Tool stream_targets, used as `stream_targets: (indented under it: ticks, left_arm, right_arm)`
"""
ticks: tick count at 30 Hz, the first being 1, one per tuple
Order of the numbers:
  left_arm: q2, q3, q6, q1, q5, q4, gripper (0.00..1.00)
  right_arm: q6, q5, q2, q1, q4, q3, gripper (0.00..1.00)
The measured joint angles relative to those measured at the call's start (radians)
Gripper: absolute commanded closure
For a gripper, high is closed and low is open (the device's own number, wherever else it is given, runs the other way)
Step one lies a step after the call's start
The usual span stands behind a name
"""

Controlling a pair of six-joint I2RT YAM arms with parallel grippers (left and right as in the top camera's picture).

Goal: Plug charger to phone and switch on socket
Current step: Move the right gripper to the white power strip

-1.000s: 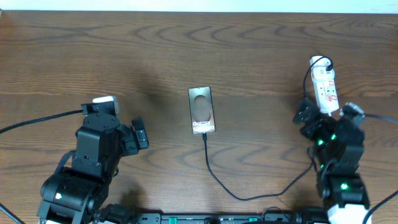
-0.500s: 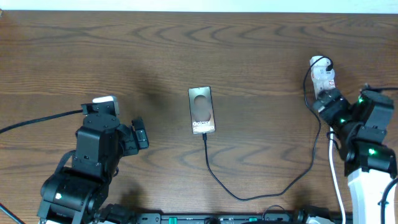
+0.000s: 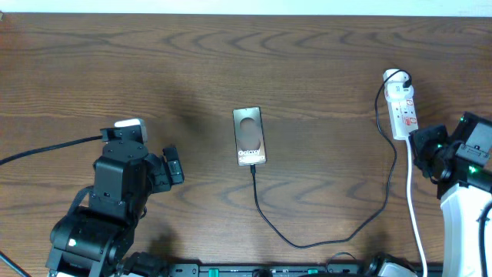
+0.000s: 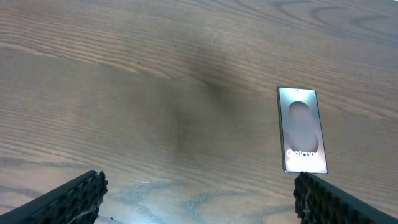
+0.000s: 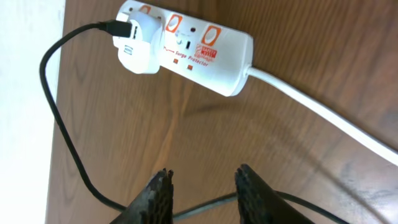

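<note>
Spanning every view, the brown wood-grain surface (image 3: 154,61) carries the phone (image 3: 250,136) at its middle, flat, with its long sides running away from the robot. Left of the phone and nearer the robot sits the left end effector (image 3: 174,165). Its wrist view shows the fingers (image 4: 74,193) spread to the two lower corners of the frame, wide apart with only bare wood between them, and the phone beyond the right one. Well to the right of the phone is the right end effector (image 3: 424,146). Only its own camera shows that the fingers (image 5: 158,186) stand a modest gap apart, gripping nothing and hovering above the wood. The socket (image 3: 401,108) lies far right of the phone, just beyond that end effector. The overhead view gives its white outline and a little of the red, while the right wrist view shows its red marks, "Surge Protector" print, a white adapter (image 5: 138,46) plugged in at one end and the white cord (image 5: 323,109) leaving the other. I cannot tell how its switches are set. The charger (image 3: 269,219) loops from the adapter toward the robot and back to the phone's near short edge, a run seen whole only from overhead. Its connector tip (image 3: 251,167) meets that edge, and I cannot tell whether it is seated.
</note>
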Motion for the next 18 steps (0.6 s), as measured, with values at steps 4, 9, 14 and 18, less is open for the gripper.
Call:
stream_targets:
  ticks: [4,9,14,18]
  left_arm:
    - [0.0,0.0,0.0,0.0,0.0,0.0,0.02]
    - [0.0,0.0,0.0,0.0,0.0,0.0,0.02]
    - [0.0,0.0,0.0,0.0,0.0,0.0,0.02]
    - [0.0,0.0,0.0,0.0,0.0,0.0,0.02]
  right_arm:
    - [0.021,-0.041,0.056,0.0,0.0,0.029,0.13]
    - [-0.027,-0.094,0.073,0.0,-0.045,0.066,0.01]
    - [-0.116,-0.112,0.058,0.0,-0.15,0.084,0.01]
    - [-0.145,-0.15,0.043,0.0,-0.249,0.086,0.01]
